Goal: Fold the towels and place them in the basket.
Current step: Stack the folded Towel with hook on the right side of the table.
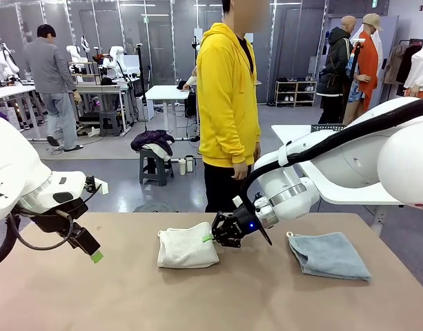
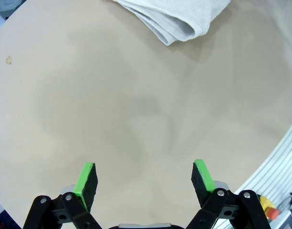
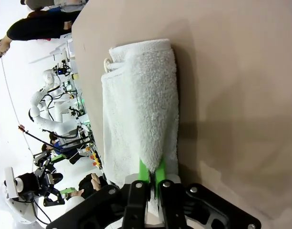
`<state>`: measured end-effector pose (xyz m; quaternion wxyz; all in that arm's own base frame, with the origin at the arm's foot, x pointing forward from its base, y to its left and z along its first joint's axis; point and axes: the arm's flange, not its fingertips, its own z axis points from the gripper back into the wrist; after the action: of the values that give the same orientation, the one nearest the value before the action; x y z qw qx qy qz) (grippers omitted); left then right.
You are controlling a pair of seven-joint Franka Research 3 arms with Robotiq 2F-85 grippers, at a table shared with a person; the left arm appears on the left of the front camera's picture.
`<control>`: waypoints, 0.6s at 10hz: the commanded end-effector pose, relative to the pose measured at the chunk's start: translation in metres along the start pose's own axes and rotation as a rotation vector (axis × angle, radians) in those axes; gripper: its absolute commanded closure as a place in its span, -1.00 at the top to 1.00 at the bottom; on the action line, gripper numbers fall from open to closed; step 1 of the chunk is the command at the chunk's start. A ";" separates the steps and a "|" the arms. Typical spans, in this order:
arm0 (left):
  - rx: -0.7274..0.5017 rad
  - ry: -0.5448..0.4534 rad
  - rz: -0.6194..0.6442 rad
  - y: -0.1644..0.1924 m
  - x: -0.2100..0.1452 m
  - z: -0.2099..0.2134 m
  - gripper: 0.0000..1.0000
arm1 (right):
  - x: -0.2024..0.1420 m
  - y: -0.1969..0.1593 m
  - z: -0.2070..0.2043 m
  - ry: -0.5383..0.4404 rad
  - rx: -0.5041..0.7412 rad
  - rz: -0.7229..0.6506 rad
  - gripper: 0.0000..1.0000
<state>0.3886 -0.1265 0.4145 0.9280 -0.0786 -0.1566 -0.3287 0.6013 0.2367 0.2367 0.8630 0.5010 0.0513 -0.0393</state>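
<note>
A cream-white towel [image 1: 187, 247] lies folded at the middle of the table. My right gripper [image 1: 212, 236] is at its right edge, shut on a pinch of the cloth. In the right wrist view the green pads [image 3: 145, 171] clamp the near edge of the cream-white towel [image 3: 141, 109], which stretches away from them. A pale grey-blue towel [image 1: 330, 254] lies folded at the right of the table. My left gripper [image 1: 94, 254] hovers open over the left of the table; the left wrist view shows its jaws [image 2: 145, 179] wide apart over bare tabletop, the cream-white towel [image 2: 176, 18] far ahead. The basket is out of view.
A person in a yellow hoodie [image 1: 228, 103] stands at the far side of the table, hands down. A white table [image 1: 335, 165] stands behind my right arm. Bare tabletop [image 1: 197, 303] lies along the near side.
</note>
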 end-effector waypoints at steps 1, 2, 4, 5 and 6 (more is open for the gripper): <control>0.012 0.010 0.008 0.000 0.002 0.000 1.00 | -0.013 0.000 -0.002 -0.012 -0.004 0.004 -1.00; 0.012 0.010 0.008 0.000 0.002 0.000 1.00 | 0.000 0.000 0.000 0.000 0.000 0.000 -1.00; 0.012 0.010 0.008 0.000 0.002 0.000 1.00 | 0.000 0.000 0.000 0.000 0.000 0.000 -1.00; 0.012 0.010 0.008 0.000 0.002 0.000 1.00 | 0.000 0.000 0.000 0.000 0.000 0.000 -1.00; 0.012 0.010 0.008 0.000 0.002 0.000 1.00 | -0.001 -0.001 0.000 0.002 -0.002 -0.001 -0.89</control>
<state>0.3886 -0.1265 0.4145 0.9280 -0.0786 -0.1566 -0.3287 0.6002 0.2357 0.2363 0.8635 0.5001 0.0525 -0.0395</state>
